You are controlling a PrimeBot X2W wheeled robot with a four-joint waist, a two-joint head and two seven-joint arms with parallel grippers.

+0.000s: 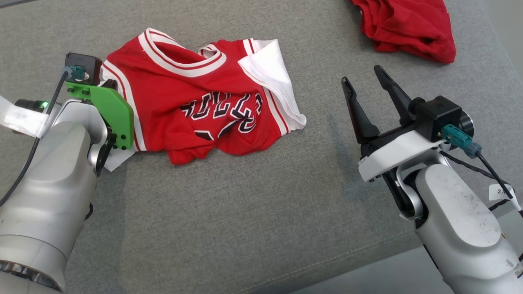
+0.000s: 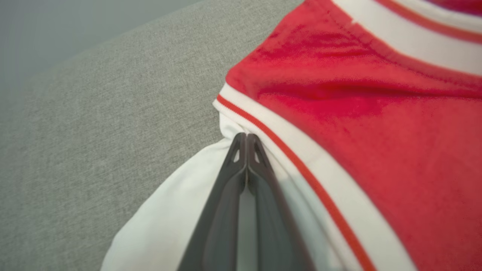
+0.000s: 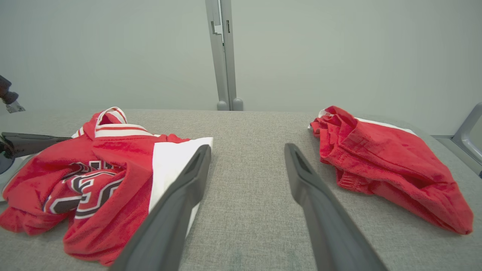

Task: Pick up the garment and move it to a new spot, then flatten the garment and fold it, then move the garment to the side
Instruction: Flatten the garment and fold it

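The garment [image 1: 196, 106] is a red jersey with white trim and black lettering, lying crumpled on the grey cushion [image 1: 245, 212]. My left gripper [image 2: 246, 136] is shut, its tips pinching the white-and-red banded edge of the garment [image 2: 357, 113], where the cloth bunches. In the head view my left gripper [image 1: 110, 85] sits at the jersey's left side, mostly hidden behind a green bracket. My right gripper [image 1: 363, 74] hovers open to the right of the jersey with nothing between its fingers. From the right wrist, my right gripper [image 3: 247, 147] points past the garment [image 3: 113, 165].
A second red cloth [image 1: 408, 24] lies bunched at the far right of the cushion, also the red cloth [image 3: 388, 165] in the right wrist view. The cushion's front edge [image 1: 367, 261] runs across the lower right. A grey post [image 3: 222, 56] stands against the wall behind.
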